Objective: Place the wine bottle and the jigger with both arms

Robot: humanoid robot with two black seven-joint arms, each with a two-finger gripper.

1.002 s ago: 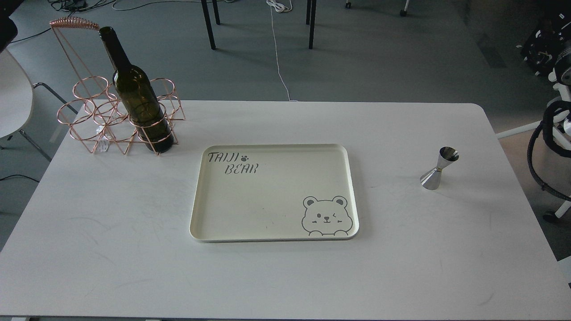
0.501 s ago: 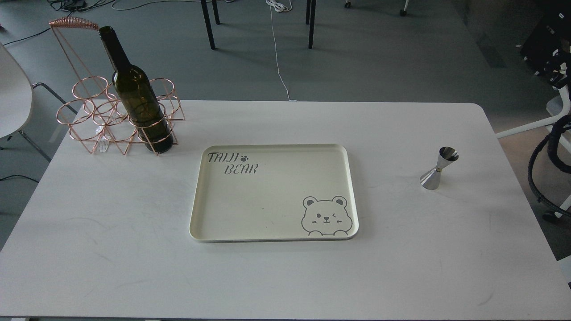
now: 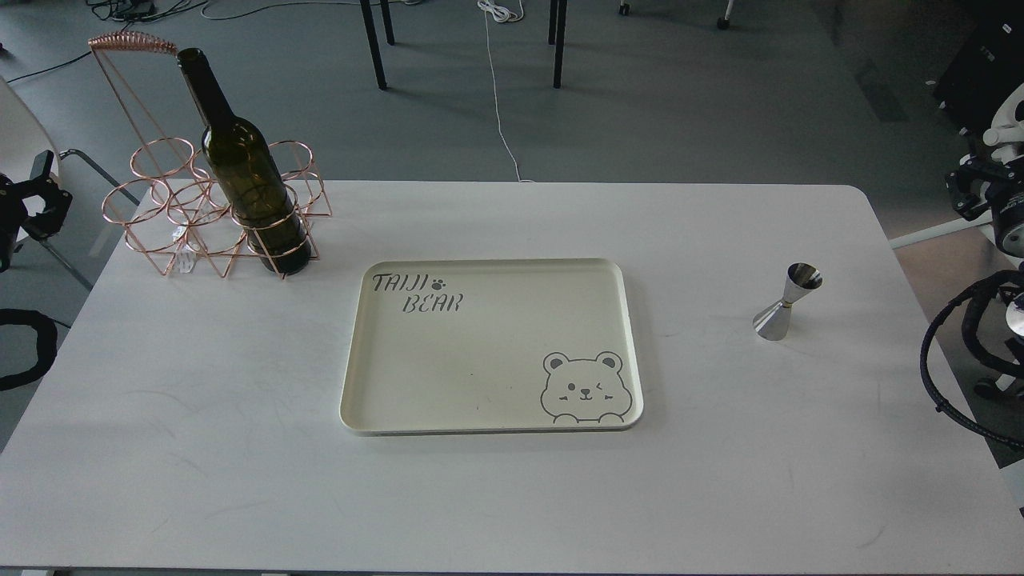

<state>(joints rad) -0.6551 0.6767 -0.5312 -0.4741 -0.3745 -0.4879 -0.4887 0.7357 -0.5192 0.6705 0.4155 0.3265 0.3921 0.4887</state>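
Nearest you lies the white table [image 3: 240, 496], a smooth matte rectangle with rounded corners, lightly scuffed with grey streaks. At its centre sits a cream tray [image 3: 490, 272], shallow, with a raised rim and rounded corners; it is printed "TAIJI BEAR" at its 10 o'clock corner and with a winking bear face at its 5 o'clock corner. Its floor is bare.

At about 3 o'clock from the tray, well apart from it, stands the jigger [image 3: 788, 302]: polished silver metal, an hourglass of two cones joined at a narrow waist, upright on its wider cone with the smaller cup facing up. The tabletop lies bare between it and the tray.

At about 10 o'clock from the tray you see the wine bottle [image 3: 244, 164], dark olive-green glass, glossy and unlabelled, with a long narrow neck. It stands in the near right ring of a copper-coloured wire rack [image 3: 160, 212], whose thin wire loops encircle the bottle's lower body; a tall wire handle with a coiled grip rises at the rack's far left.

Your left gripper [image 3: 36, 196] shows at the 9 o'clock edge, off the table, dark and holding nothing; you cannot tell how far its jaws are parted. Your right gripper [image 3: 972, 192] shows at the 3 o'clock edge, beyond the table's corner, also dark and not gripping anything; its jaw gap cannot be told. Black corrugated cable [image 3: 936, 376] loops below it.

Farthest off is grey floor [image 3: 680, 104] with black furniture legs [image 3: 372, 44] and a white cord [image 3: 498, 96].
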